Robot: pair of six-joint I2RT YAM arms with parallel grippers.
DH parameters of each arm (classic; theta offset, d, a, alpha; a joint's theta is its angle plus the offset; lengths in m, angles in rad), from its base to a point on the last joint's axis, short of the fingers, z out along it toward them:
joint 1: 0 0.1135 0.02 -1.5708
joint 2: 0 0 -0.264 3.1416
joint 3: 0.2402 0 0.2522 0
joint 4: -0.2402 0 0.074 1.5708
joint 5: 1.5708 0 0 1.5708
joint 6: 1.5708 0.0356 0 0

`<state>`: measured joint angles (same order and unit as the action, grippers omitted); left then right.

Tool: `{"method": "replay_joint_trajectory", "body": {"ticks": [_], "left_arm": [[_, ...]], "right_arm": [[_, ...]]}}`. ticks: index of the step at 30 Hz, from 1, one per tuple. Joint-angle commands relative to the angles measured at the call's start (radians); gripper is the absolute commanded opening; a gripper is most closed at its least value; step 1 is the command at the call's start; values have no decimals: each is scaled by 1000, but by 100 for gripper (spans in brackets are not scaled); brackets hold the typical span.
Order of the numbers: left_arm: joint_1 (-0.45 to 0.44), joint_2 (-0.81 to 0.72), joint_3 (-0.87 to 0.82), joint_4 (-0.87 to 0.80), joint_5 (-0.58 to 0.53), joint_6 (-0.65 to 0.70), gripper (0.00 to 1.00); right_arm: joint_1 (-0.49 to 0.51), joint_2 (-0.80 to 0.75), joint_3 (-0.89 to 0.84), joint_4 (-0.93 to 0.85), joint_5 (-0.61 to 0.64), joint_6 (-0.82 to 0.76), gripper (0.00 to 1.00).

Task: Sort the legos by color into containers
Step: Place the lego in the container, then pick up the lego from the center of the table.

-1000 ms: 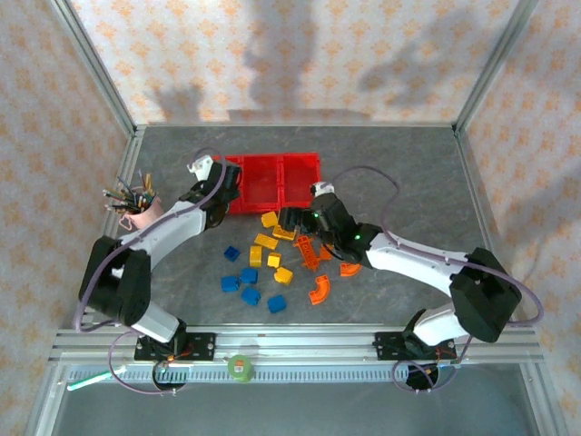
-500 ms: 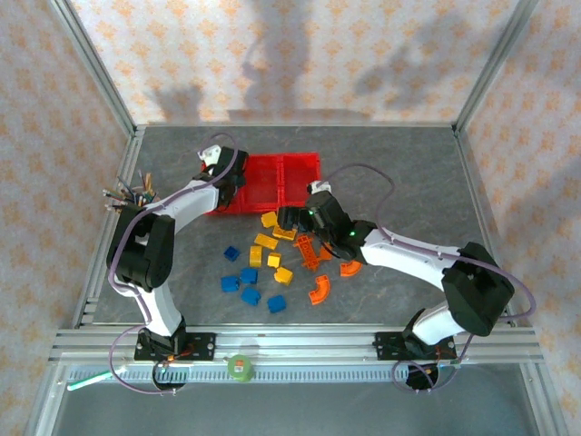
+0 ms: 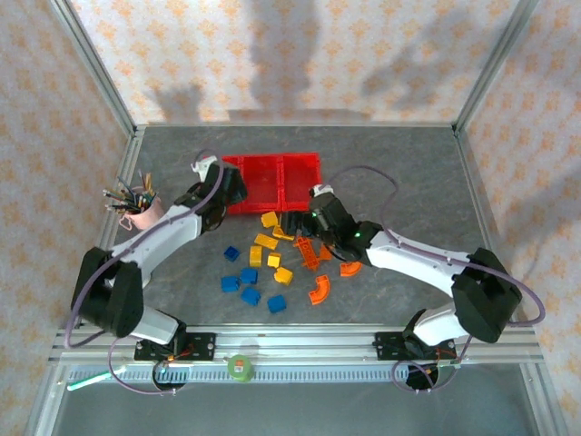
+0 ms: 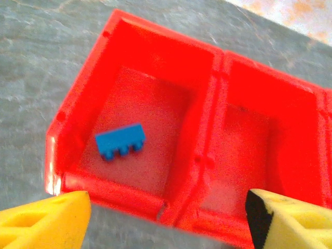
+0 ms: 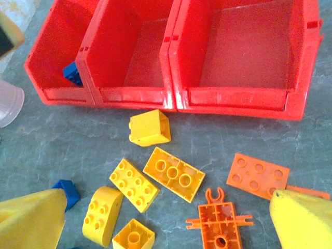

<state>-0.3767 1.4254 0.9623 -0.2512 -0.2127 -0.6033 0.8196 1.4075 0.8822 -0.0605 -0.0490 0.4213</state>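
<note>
The red three-bin tray point(image 3: 272, 180) lies at the back of the table. One blue brick point(image 4: 120, 141) rests in its left bin, also seen as a blue brick point(image 5: 72, 73) from the right wrist. My left gripper point(image 3: 231, 189) hovers open and empty over the tray's near left edge point(image 4: 166, 228). Loose legos lie in front of the tray: yellow bricks point(image 3: 265, 241), blue bricks point(image 3: 249, 286), orange arches point(image 3: 319, 289). My right gripper point(image 3: 294, 221) is open point(image 5: 166, 223) above yellow bricks point(image 5: 174, 174) and an orange plate point(image 5: 258, 175), holding nothing.
A pink cup with pens point(image 3: 141, 207) stands left of the tray, close to the left arm. An orange cross-shaped piece point(image 5: 220, 220) lies between the right fingers. The metal frame rail point(image 3: 290, 343) runs along the near edge.
The left arm lifted its gripper toward the tray's far left corner, then drew back to the near left edge. The right gripper shifted only slightly.
</note>
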Motion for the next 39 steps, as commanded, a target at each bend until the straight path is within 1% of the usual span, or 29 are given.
{"method": "replay_joint_trajectory", "body": {"ticks": [1, 8, 12, 19, 21, 25, 28, 31, 34, 39], "left_arm": [[-56, -60, -94, -93, 13, -18, 83], [-158, -164, -255, -142, -25, -125, 87], [-215, -173, -341, -101, -6, -175, 87], [-240, -128, -399, -58, -30, -248, 86], [-241, -128, -415, -33, -30, -262, 85], [-245, -110, -414, 15, -26, -266, 78], [-245, -78, -400, 30, -48, -271, 73], [-245, -34, -381, 67, -41, -261, 70], [-245, 13, -355, 67, -61, -263, 66], [-245, 38, -347, 113, -84, -262, 57]], "right_arm": [[7, -33, -45, 3, -54, 37, 100], [30, -41, -137, 94, -120, 94, 100], [74, -39, -158, 86, -63, 93, 100], [107, -26, -180, 94, -25, 128, 100], [105, -38, -195, 113, -25, 139, 100], [106, -51, -207, 123, -7, 145, 100], [106, -53, -205, 123, 3, 139, 100], [105, -50, -203, 119, 9, 131, 100], [106, -47, -201, 113, 17, 127, 100], [107, -46, -202, 111, 20, 122, 100]]}}
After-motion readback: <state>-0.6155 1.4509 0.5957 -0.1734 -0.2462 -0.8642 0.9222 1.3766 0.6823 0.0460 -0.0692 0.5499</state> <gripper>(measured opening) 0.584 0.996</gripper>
